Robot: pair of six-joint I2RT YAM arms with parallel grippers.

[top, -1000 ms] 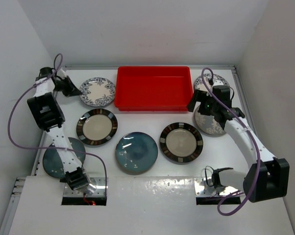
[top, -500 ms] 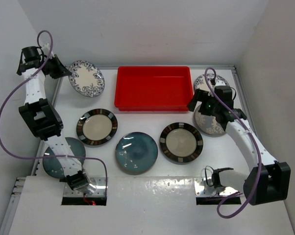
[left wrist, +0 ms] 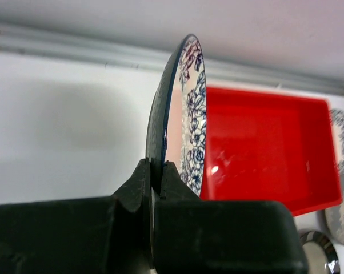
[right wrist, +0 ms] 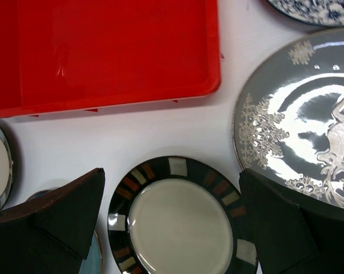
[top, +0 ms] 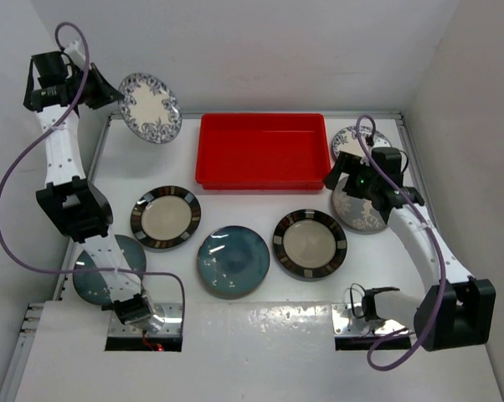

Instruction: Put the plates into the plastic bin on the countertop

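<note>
Blue-floral plate (top: pixel 150 107), pinched by its rim in the clamped left gripper (top: pixel 116 94), held up on edge above the countertop (top: pixel 235 205), off the left end of the red bin (top: pixel 260 151) and not yet over it. Possible trouble ahead: a slip from so thin a rim hold, or a knock on the bin's left wall if brought down too early. Left arm stretched tall, wrist turned toward the bin. Right gripper (top: pixel 342 177) spread wide and empty, low off the bin's right front corner, above a banded plate (right wrist: pixel 180 222) and a grey sprig plate (right wrist: pixel 298 142).
</note>
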